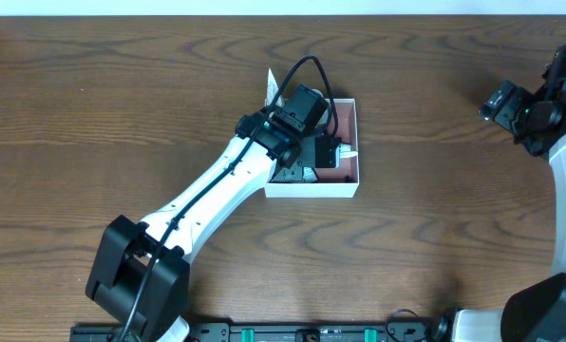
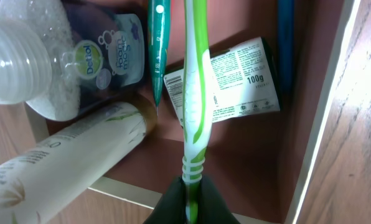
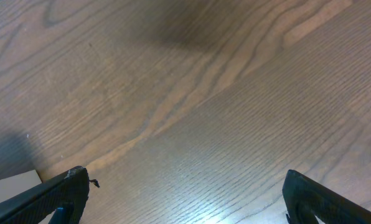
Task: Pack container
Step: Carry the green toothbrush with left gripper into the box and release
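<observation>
The container (image 1: 313, 190), a shallow white-walled box with a reddish-brown floor (image 2: 235, 158), sits mid-table under my left arm. My left gripper (image 2: 190, 202) is shut on the handle end of a green and white toothbrush (image 2: 195, 93), which stretches over the box's contents. In the overhead view the left gripper (image 1: 327, 152) hangs inside the box's outline. My right gripper (image 3: 185, 208) is open over bare wood, far off at the table's right (image 1: 501, 103), with nothing between its fingers (image 3: 51, 199).
Inside the box lie a dark Dettol bottle (image 2: 104, 53) with a clear ribbed cap, a cream tube (image 2: 67, 162), a white printed pack marked 100g (image 2: 244, 81), a teal pen (image 2: 157, 50) and a blue item (image 2: 286, 43).
</observation>
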